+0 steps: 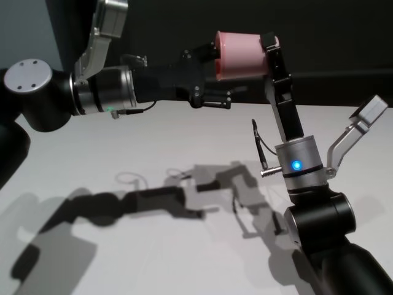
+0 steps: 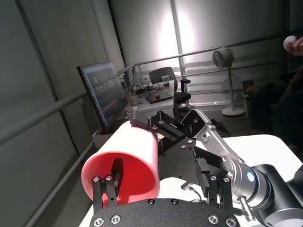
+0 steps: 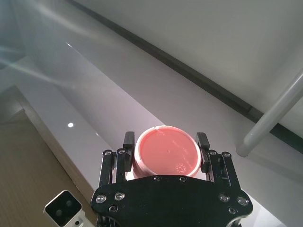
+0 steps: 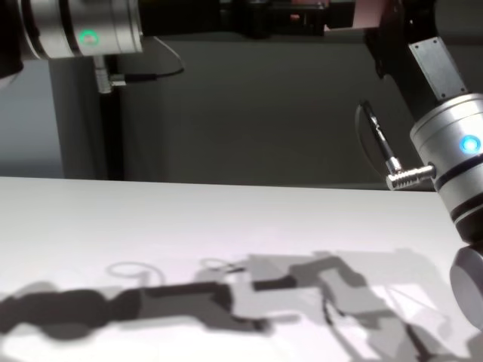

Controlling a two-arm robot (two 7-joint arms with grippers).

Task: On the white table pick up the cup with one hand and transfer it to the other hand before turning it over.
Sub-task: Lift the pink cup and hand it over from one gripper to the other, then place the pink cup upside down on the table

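The pink cup [image 1: 242, 54] hangs on its side high above the white table [image 1: 92, 141], mouth toward my left arm. My right gripper [image 1: 270, 52] is shut on its base end; in the right wrist view its fingers [image 3: 202, 142] flank the cup's bottom [image 3: 166, 153]. My left gripper [image 1: 212, 74] is open at the cup's mouth. In the left wrist view one of its fingers [image 2: 116, 172] is inside the cup [image 2: 132, 146] and the other stands apart outside it. The chest view shows only the cup's edge [image 4: 370, 11] at the top.
The arms' shadows lie across the middle of the table [image 4: 75, 219]. A dark wall stands behind the table's far edge. The right arm reaches in over the table from the near right.
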